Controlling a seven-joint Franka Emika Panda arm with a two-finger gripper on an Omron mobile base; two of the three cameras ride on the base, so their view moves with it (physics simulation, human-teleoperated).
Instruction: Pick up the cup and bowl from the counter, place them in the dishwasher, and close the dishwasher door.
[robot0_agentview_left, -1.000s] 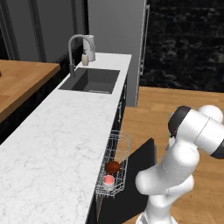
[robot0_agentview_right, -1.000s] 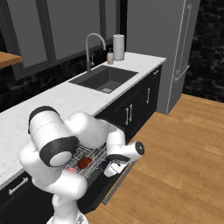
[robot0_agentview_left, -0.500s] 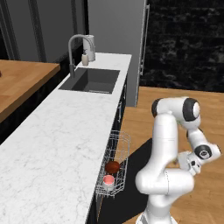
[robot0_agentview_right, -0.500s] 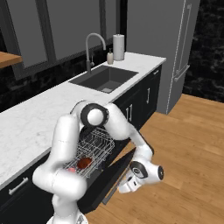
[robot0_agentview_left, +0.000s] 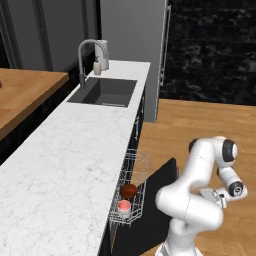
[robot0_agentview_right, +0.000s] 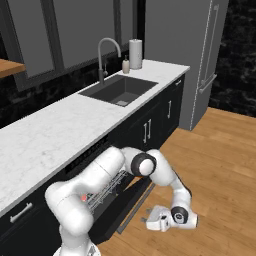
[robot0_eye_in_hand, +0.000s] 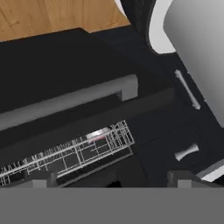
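Long white marble-look counter (robot0_agentview_left: 65, 165) seen at left. Silver wire rack (robot0_agentview_left: 131, 192) pulled out beside it, holding dark reddish-brown bowl (robot0_agentview_left: 128, 190) and pale cup with pinkish-red inside (robot0_agentview_left: 123, 206). Flat black dishwasher door (robot0_agentview_left: 150, 207) lowered. Two-finger gripper (robot0_agentview_right: 144, 220) held low over wooden floor (robot0_agentview_left: 200, 130), nothing gripped; opening width cannot be told.

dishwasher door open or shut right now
Open. The door hangs down over the floor, and the rack is pulled out past the counter edge with the cup and bowl in it.
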